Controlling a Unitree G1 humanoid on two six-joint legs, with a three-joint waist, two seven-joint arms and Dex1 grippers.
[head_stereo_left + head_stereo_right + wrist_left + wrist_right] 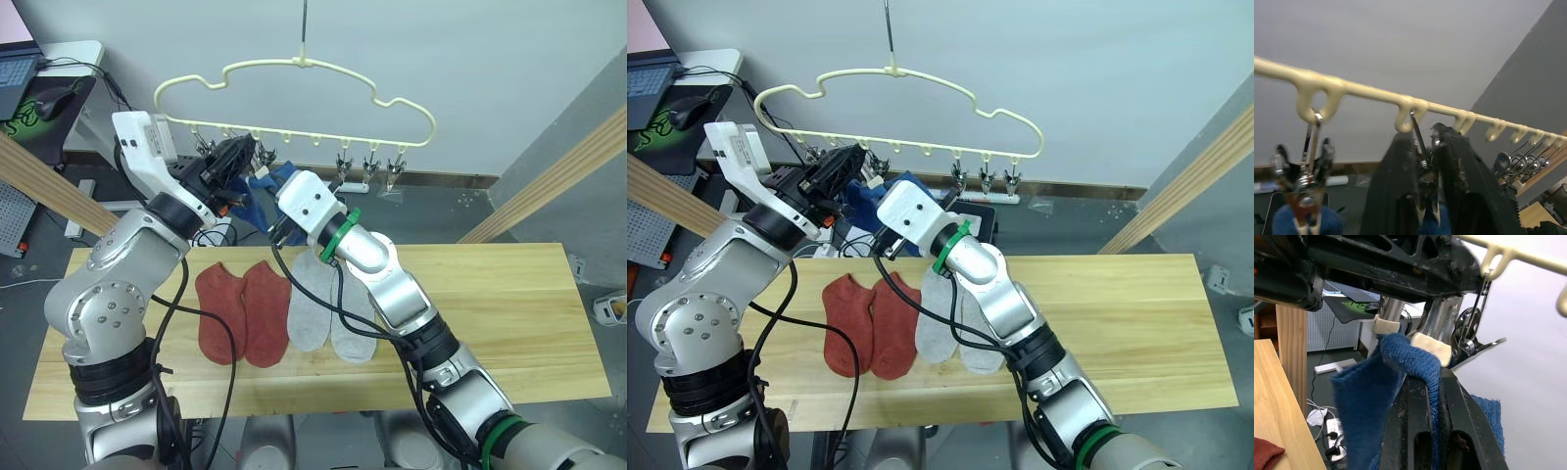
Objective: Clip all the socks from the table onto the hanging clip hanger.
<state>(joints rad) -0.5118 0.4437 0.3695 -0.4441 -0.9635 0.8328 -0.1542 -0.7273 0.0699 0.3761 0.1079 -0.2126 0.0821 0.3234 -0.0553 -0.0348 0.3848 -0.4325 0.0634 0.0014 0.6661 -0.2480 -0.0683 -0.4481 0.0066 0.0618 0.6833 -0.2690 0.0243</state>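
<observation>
Left gripper [227,160] squeezes a clip [1421,161] open on our hanger [294,73] so right gripper [1425,382], clamped on a blue sock [1376,396], can feed it in.

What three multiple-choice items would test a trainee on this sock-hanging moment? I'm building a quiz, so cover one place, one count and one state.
1. Where do the rust-red socks lie?
A. On the table, beside the grey socks
B. Clipped to the clip hanger
C. On the floor

2. How many socks lie on the table?
A. Two
B. Four
C. Six

3. What is the right end effector doing?
A. Hanging open over the grey socks
B. Holding a blue sock up at a clip
C. Pressing a red sock flat

Key:
1 A, the red pair lies left of the grey pair on the planks.
2 B, two red and two grey.
3 B, the right wrist view shows blue knit pinched between its fingers, under the clip.
</observation>
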